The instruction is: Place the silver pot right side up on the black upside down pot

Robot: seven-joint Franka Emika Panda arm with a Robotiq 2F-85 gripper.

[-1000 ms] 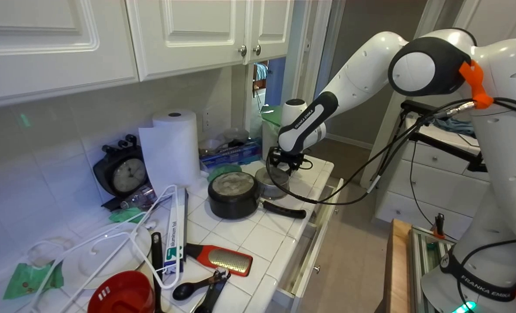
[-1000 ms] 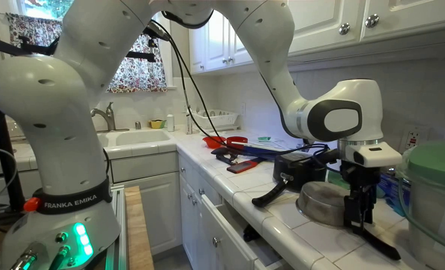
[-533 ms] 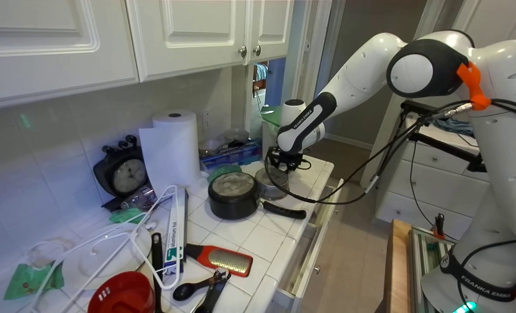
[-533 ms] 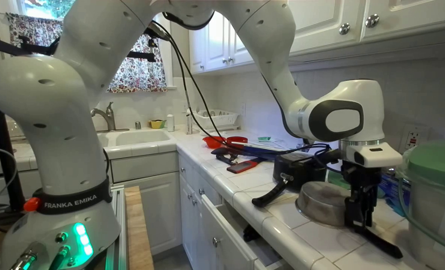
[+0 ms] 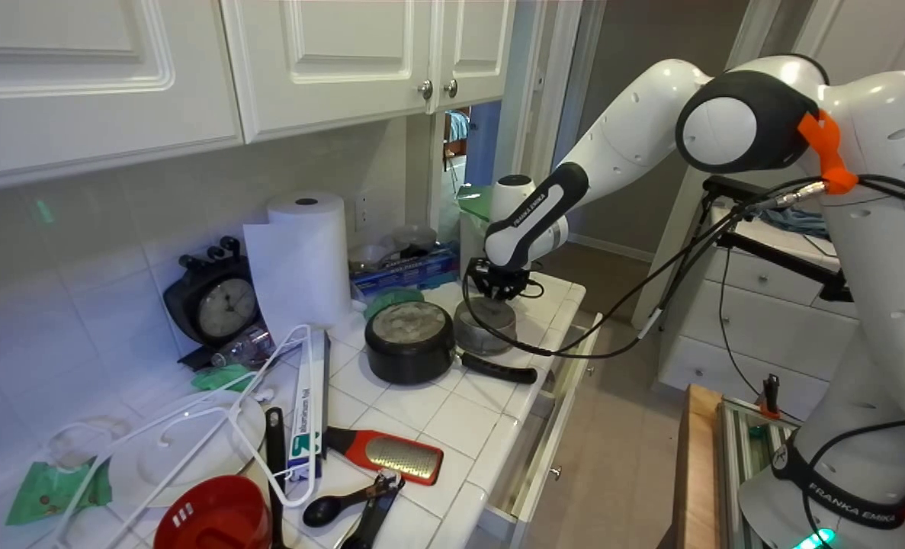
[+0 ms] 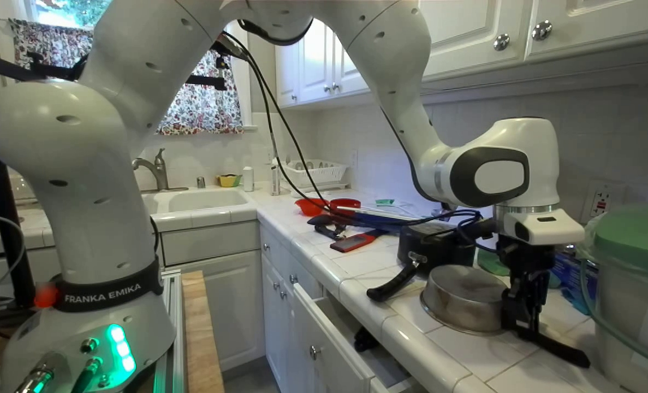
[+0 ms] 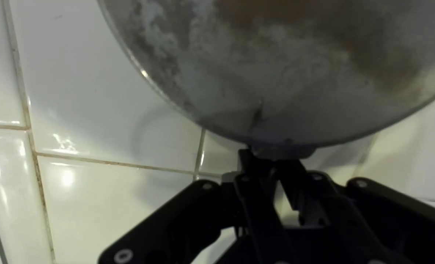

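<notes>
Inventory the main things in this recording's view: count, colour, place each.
silver pot: one, silver, base up on counter
black pot: one, black, base up beside silver pot
paper roll: one, white, near black pot
gauge: one, black, beside paper roll
grater: one, red and silver, on counter
foil box: one, white-blue, by grater
containers: two, red, near foil box
sink: one, white, in background
tub: one, pale, green-lidded, counter's end
arm: one, white, over counter
fingers: two, black, beside silver pot

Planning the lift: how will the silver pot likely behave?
The silver pot looks metal, so probably stiff. Rim-down on the tiles, it should slide, not tip, if pushed. With its handle at one side, it may droop when lifted.
</notes>
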